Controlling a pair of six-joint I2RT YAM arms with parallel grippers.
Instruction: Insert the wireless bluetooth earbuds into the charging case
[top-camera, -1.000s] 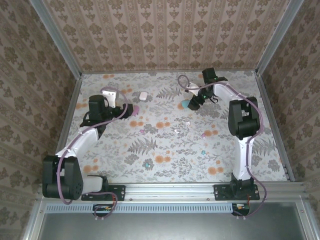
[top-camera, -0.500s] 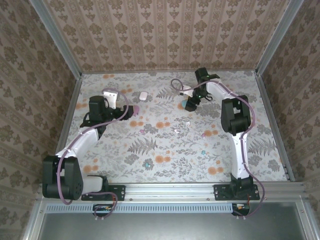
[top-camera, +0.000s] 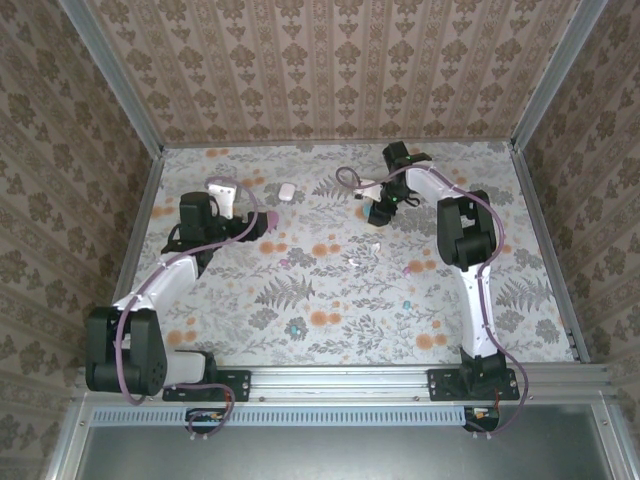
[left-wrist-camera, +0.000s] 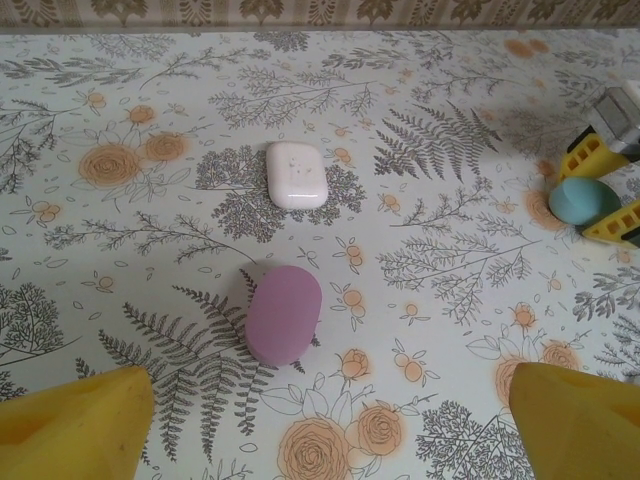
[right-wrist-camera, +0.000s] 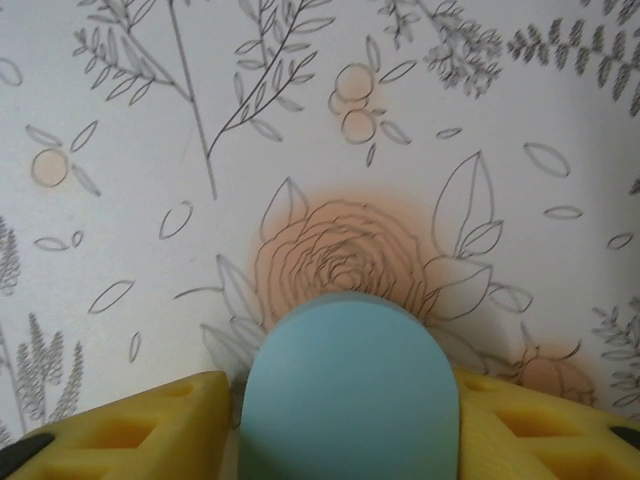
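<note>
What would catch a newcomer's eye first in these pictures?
A teal case sits between the yellow fingers of the right end effector, far out on the flower-print table. In front of the left end effector, whose jaws stand wide, a pink case and a white case lie apart.

Tabletop (top-camera: 500, 320), left rear: rear case (left-wrist-camera: 296, 174), near case (left-wrist-camera: 284, 314) just before it, in front of left end effector (left-wrist-camera: 325, 440). Third case (left-wrist-camera: 583, 200) to their right, between right end effector (right-wrist-camera: 345, 400) fingers. Earbuds (top-camera: 295, 327) scattered mid-tabletop, nearer the bases
</note>
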